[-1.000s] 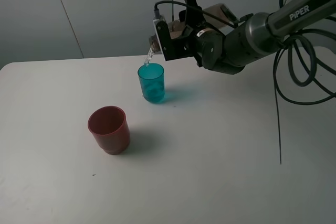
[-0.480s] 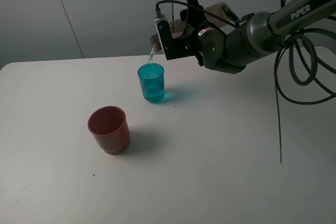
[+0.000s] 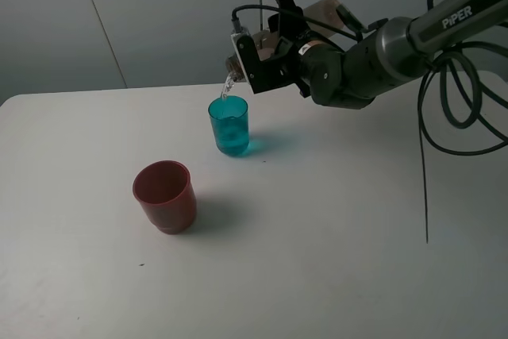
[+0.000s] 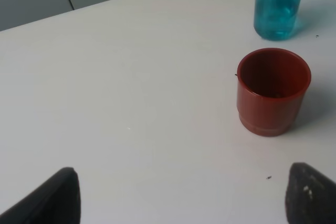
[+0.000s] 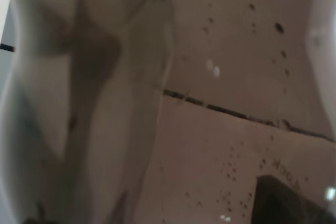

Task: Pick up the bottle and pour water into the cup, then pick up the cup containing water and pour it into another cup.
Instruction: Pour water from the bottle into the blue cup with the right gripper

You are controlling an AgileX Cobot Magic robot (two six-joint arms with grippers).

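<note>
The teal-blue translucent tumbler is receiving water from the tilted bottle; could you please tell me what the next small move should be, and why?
Probably keep the smoky grey-brown translucent plastic bottle tipped and go on pouring: a thin stream falls from its mouth into the teal-blue translucent tumbler, which already holds water, and the squat dull-red plastic cup looks empty, waiting for the second pour.

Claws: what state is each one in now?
Left claw: open, empty.
Right claw: closed on the bottle, pouring into the cup.

Right gripper (image 3: 255, 59) has stayed in the same place. The bottle (image 3: 231, 63) is tipped steeper, its base end higher than before.
</note>
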